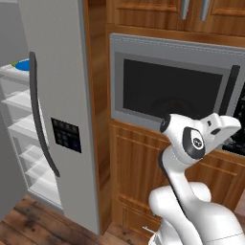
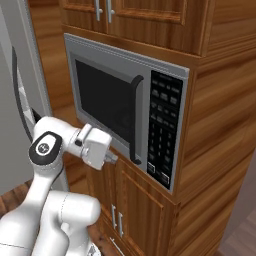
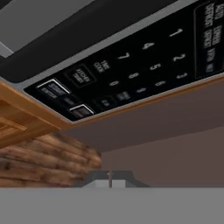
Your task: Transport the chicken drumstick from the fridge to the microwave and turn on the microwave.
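With the microwave point(image 2: 125, 107) door closed and the fridge point(image 1: 57, 115) door ajar, hangs just before the keypad point(image 2: 162, 132), gripper point(image 2: 113, 159) pressed together and empty. Chicken drumstick unseen, presumably inside the microwave. Last step, by appearances: needs a short push onto the start button point(image 3: 54, 89).

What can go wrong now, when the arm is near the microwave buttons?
The shut gripper sits below and left of the microwave keypad. The keys are small and packed close, so a slightly off push might hit a wrong one. The fridge door stands open, so a wide swing back may strike it. Whether the drumstick is inside cannot be told through the dark window.
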Controlling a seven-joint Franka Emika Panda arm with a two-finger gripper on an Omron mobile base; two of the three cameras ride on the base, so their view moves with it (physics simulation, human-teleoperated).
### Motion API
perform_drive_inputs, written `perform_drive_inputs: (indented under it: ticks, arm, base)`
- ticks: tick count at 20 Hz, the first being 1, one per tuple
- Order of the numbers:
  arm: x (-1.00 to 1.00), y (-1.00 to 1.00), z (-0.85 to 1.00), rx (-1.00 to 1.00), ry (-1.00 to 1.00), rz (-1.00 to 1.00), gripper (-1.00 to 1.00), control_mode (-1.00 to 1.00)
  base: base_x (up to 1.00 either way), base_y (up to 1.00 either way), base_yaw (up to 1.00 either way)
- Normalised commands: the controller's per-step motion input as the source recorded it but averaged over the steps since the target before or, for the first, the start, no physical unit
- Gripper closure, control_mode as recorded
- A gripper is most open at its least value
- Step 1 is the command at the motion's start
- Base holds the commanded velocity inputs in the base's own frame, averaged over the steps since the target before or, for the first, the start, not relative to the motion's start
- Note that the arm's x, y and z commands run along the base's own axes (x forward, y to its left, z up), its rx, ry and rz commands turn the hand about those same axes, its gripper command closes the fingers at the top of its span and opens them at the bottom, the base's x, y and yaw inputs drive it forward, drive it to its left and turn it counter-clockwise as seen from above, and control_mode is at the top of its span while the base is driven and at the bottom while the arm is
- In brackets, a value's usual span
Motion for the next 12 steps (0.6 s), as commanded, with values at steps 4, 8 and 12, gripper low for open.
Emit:
perform_drive_inputs:
  ticks: [4,8,12]
  arm:
    - [-0.08,0.00,-0.13,0.00,-0.09,0.00,1.00,-1.00]
    - [0.00,0.00,-0.11,0.00,-0.06,0.04,1.00,-1.00]
    - [0.00,0.00,-0.11,0.00,-0.01,0.17,1.00,-1.00]
  base:
    - [0.00,0.00,0.00]
    - [0.00,0.00,0.00]
    - [0.00,0.00,0.00]
